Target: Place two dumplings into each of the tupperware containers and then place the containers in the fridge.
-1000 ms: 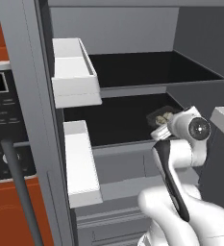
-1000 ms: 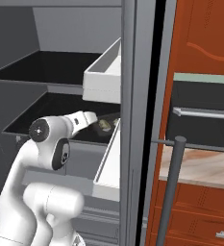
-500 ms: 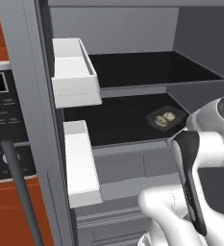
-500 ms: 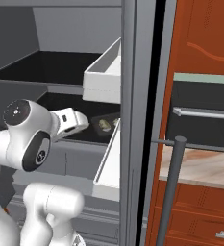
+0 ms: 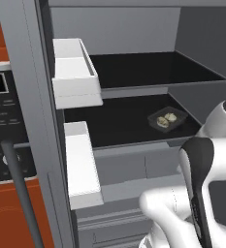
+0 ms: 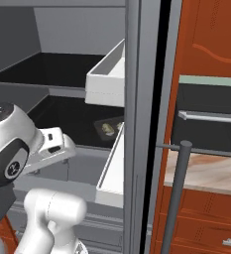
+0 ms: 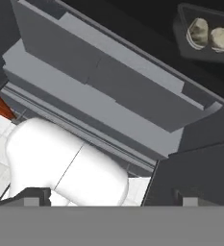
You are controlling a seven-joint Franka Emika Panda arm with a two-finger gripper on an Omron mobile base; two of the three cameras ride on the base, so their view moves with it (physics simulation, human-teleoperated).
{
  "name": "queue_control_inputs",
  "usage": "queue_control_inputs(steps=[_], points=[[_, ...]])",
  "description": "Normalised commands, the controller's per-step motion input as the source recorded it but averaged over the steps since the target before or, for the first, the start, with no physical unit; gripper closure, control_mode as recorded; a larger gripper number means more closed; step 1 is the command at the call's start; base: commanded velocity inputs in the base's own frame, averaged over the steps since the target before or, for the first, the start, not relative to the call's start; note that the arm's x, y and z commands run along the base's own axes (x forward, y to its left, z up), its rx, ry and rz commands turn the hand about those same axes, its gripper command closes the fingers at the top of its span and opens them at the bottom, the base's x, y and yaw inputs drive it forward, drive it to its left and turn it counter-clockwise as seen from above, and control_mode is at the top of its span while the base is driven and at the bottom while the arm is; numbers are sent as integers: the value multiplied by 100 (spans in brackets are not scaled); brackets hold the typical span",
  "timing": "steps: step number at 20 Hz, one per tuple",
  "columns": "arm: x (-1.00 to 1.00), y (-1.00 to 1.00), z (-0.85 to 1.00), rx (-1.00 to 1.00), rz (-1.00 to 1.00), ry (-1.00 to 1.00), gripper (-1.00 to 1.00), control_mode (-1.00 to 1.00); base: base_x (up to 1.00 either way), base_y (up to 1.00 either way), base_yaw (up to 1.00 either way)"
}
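- Gripper (image 7: 111,197) empty, its two dark finger tips spread wide at the bottom of the hand view, nothing between them.
- In the right base view the white hand (image 6: 52,149) sits outside the tall grey metal fridge (image 6: 137,59), at 8 o'clock from the shelf contents, clear of the shelf edge.
- Grey rectangular shallow tupperware container (image 5: 167,119) rests on the dark middle shelf (image 5: 119,126), toward its right side; same box (image 7: 207,33) at 1 o'clock in the hand view.
- Two small tan wrinkled dumplings (image 5: 166,119) lie side by side inside it, near touching; also visible as (image 7: 209,34).
- Container long axis runs roughly 8-to-2 o'clock in the left base view, across the shelf rather than into it.
- Key relation: container lies ahead and up from the hand, well apart, past the shelf's front lip.
- White door bins (image 5: 73,72) on the open door at 9 o'clock, away from the container.
- Judgement: this box looks stowed; whether a second container is done can't be told, so next move probably goes away from the fridge.
- Risk: arm elbow near the shelf lip while swinging.
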Motion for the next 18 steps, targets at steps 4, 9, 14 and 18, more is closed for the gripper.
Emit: queue_control_inputs(steps=[4, 9, 14, 18], points=[[-68, 23, -60, 0, 0, -7, -100, -100, 0, 0, 0], [-34, -2, -17, 12, 0, -15, -100, -100, 0, 0, 0], [-12, 0, -3, 4, 0, -5, -100, 100, -35, 0, 0], [0, 0, 0, 0, 0, 0, -100, 100, -90, 12, -2]])
